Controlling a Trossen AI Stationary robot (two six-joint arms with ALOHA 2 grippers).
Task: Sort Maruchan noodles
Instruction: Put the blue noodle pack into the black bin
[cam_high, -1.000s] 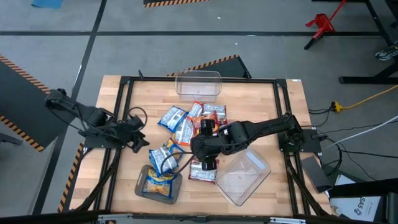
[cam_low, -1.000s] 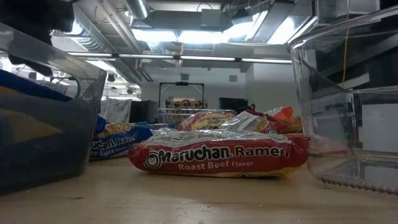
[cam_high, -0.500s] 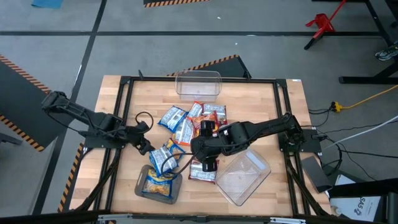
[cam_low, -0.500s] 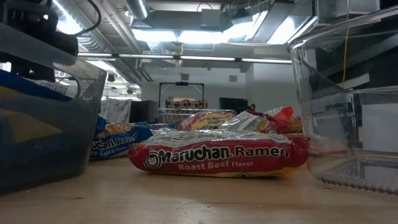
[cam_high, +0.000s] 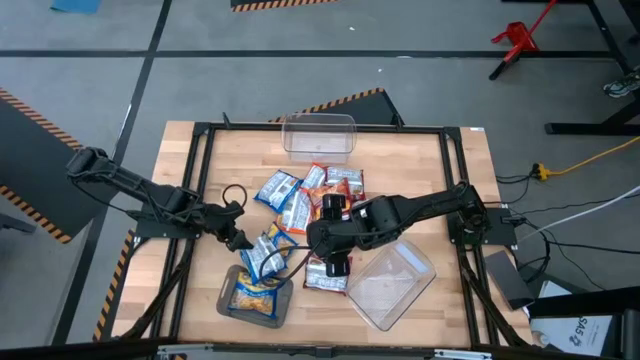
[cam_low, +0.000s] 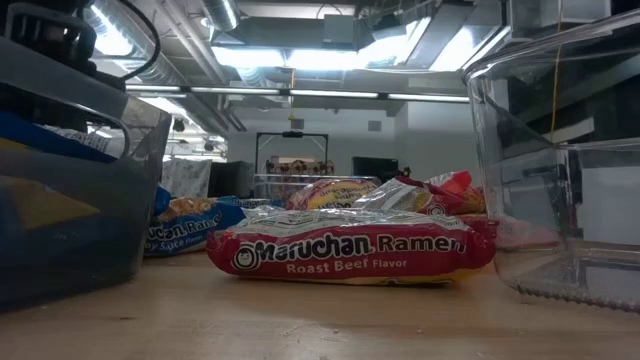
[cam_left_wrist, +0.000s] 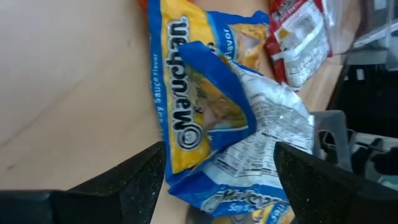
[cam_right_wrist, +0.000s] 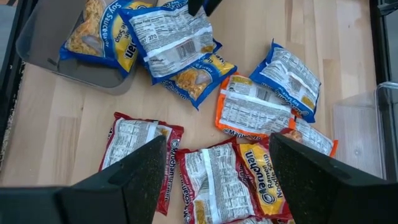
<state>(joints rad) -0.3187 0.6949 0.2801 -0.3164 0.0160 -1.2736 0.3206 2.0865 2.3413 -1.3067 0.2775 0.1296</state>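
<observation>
Maruchan noodle packets lie in a loose heap mid-table: blue-and-yellow ones (cam_high: 278, 188), orange-red ones (cam_right_wrist: 249, 112) and red ones (cam_low: 350, 255). Two blue-and-yellow packets (cam_high: 262, 255) overlap just beyond the grey tray (cam_high: 228, 290), and one leans on its rim. My left gripper (cam_high: 237, 240) is low at their left, open, with its fingers on either side of the top packet (cam_left_wrist: 211, 118); I cannot tell whether they touch it. My right gripper (cam_right_wrist: 217, 186) hangs open well above the red packets (cam_right_wrist: 137, 149) and holds nothing.
The grey tray holds one blue-and-yellow packet (cam_high: 255, 297). A clear tub (cam_high: 318, 135) stands at the far edge, and another (cam_high: 390, 285) sits at the near right beside the red packets. Bare wood lies at the table's left and right.
My left gripper has come down and moved toward the table's right and near side, up to the overlapping blue-and-yellow packets, rolling about its own axis as it came. The packets lie as before.
</observation>
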